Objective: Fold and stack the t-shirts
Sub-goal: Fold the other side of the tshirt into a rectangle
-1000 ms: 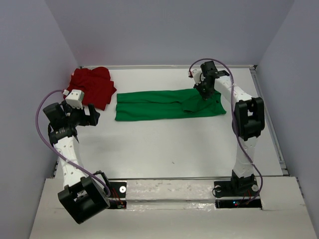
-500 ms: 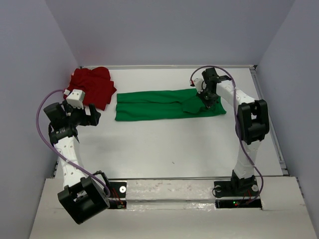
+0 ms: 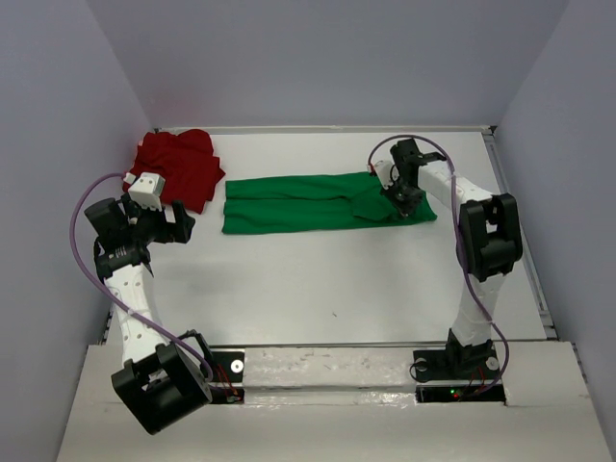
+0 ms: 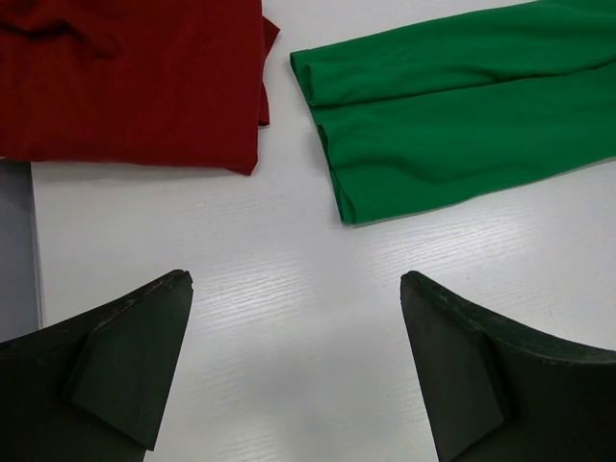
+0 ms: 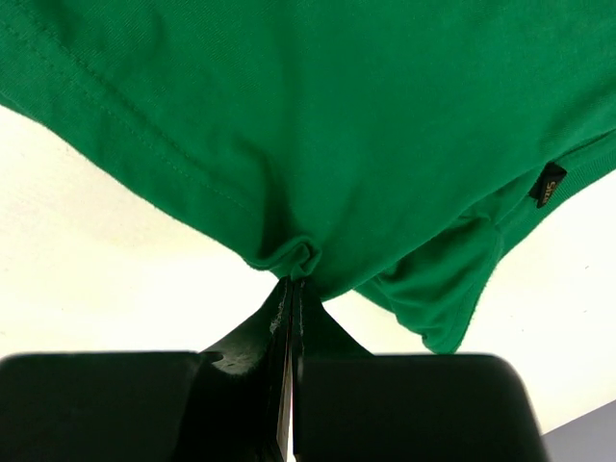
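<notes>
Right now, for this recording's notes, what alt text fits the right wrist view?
The right end effector, shut, pinches a bunched edge of the green t-shirt, which fills the upper frame over the white table. A small dark label shows near the shirt's right side.

There are 2 t-shirts: 1 green t-shirt (image 3: 298, 202) and 1 red t-shirt (image 3: 178, 168). The green one carries 1 small black label (image 5: 550, 183). Both lie on 1 white table (image 3: 318, 279).

There are 2 robot arms, 1 left arm (image 3: 135, 303) and 1 right arm (image 3: 476, 284). That gives 2 grippers, 1 left gripper (image 4: 296, 289) and 1 right gripper (image 5: 292, 286). Each wrist view shows 2 dark fingers (image 4: 125, 356), 4 in all. There are 2 purple cables (image 3: 79, 223), 1 per arm. 3 pale walls (image 3: 318, 58) stand around the table.
</notes>
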`<action>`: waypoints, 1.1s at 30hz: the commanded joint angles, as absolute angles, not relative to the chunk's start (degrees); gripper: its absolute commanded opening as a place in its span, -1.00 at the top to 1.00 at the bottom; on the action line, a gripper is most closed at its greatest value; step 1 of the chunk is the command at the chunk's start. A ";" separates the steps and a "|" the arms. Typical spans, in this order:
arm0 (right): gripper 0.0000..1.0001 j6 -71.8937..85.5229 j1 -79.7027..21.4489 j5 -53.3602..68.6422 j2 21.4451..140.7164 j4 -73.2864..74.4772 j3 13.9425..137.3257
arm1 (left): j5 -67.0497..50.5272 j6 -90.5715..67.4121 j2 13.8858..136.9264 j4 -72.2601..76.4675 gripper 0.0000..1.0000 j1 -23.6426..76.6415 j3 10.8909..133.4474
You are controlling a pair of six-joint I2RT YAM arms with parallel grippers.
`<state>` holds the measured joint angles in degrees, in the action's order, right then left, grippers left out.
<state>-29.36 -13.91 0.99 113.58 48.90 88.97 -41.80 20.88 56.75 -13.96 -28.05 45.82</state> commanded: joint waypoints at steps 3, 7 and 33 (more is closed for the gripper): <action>0.46 -29.88 -13.62 0.26 115.66 46.67 89.21 | -42.89 21.01 55.55 -13.09 -0.98 -27.69 48.69; -0.07 -29.80 -13.62 0.26 116.28 46.58 90.00 | -42.80 21.01 55.64 -13.10 -0.98 -27.69 48.78; 1.00 -23.29 -13.10 -5.98 92.46 43.95 85.09 | -44.30 22.67 57.82 -17.31 -0.53 -21.63 53.25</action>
<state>-26.26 -13.56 -4.43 92.33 47.83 88.51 -42.61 21.65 56.21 -16.36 -23.75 48.82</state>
